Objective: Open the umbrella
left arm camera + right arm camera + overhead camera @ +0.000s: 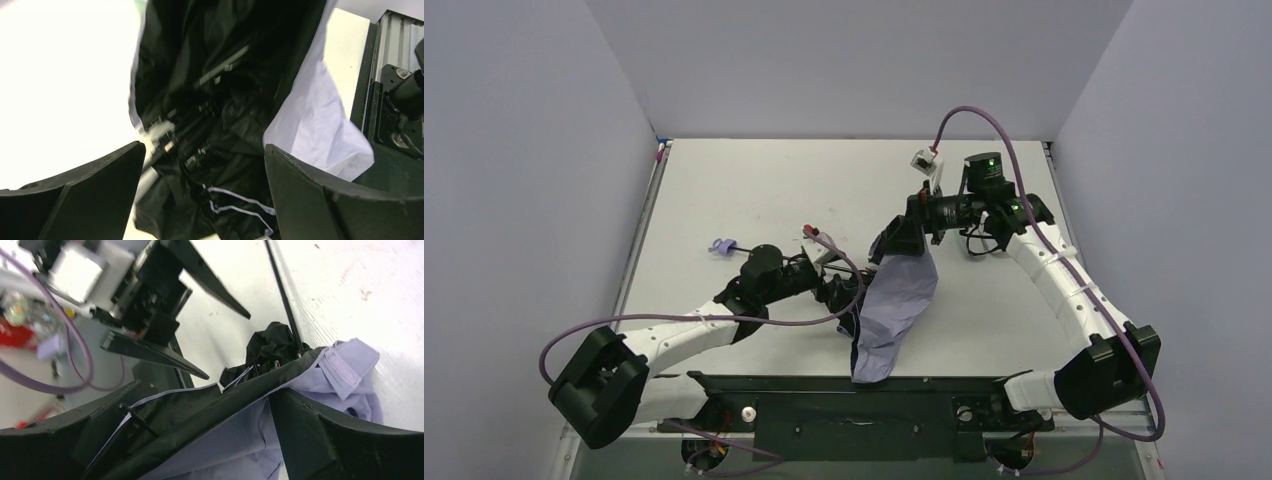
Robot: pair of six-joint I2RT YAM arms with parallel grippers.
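The umbrella (894, 305) lies half collapsed in the middle of the table, lavender fabric up and trailing toward the near edge. Its thin black shaft (282, 295) runs left to the small lavender knob handle (721, 246). My left gripper (842, 292) sits at the canopy's left side. In the left wrist view it (205, 146) is open, with the black underside and metal ribs (200, 115) between its fingers. My right gripper (892, 248) is at the canopy's far end; it (205, 390) is open wide, and a fold of fabric (240, 430) lies between its fingers.
A black rail (824, 385) holding both arm bases runs along the near edge, and the fabric's tip hangs over it. Grey walls close in the table on three sides. A purple cable (724, 322) loops beside the left arm.
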